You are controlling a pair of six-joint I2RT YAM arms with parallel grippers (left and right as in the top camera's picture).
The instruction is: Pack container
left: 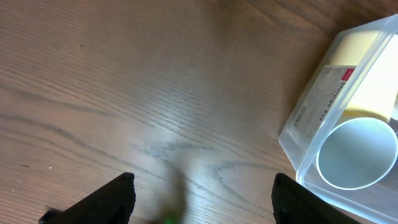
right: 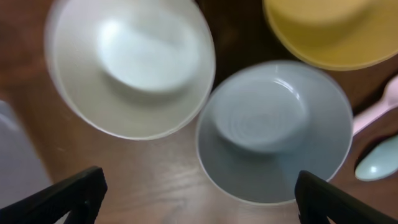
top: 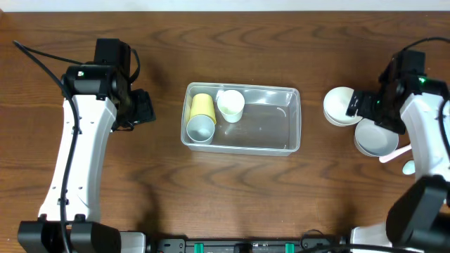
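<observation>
Progress: packing begun, bowls and spoons not yet in

Fingertips of the right gripper (right: 200, 177) stand wide apart with nothing between them. It hangs over the gap between a white bowl (right: 130, 65) and a pale blue bowl (right: 273, 130) and touches neither. A yellow bowl (right: 329, 31) sits just past the blue one. A pink spoon (right: 388, 99) and a light blue spoon (right: 379, 165) lie at the blue bowl's far side. From overhead these pieces are grouped on the table (top: 140, 197) to the right of the tub, apart from it.

The left gripper (left: 203, 186) is likewise spread and empty. It hovers over bare wood, with the tub's corner near its right side.

The container (top: 294, 119) lies at the middle of the table, between the two arms. Its left end holds a yellow cup (top: 202, 105) on its side, with a grey-blue cup (top: 200, 128) against it; whether the two are nested I cannot tell. A white cup (top: 230, 105) stands beside them at the far wall. The right half of the tub is bare.

As I read it, the cups are packed and the bowls and spoons remain. The right arm's place above the bowls suggests that one of them is next, most likely the white or the blue.
</observation>
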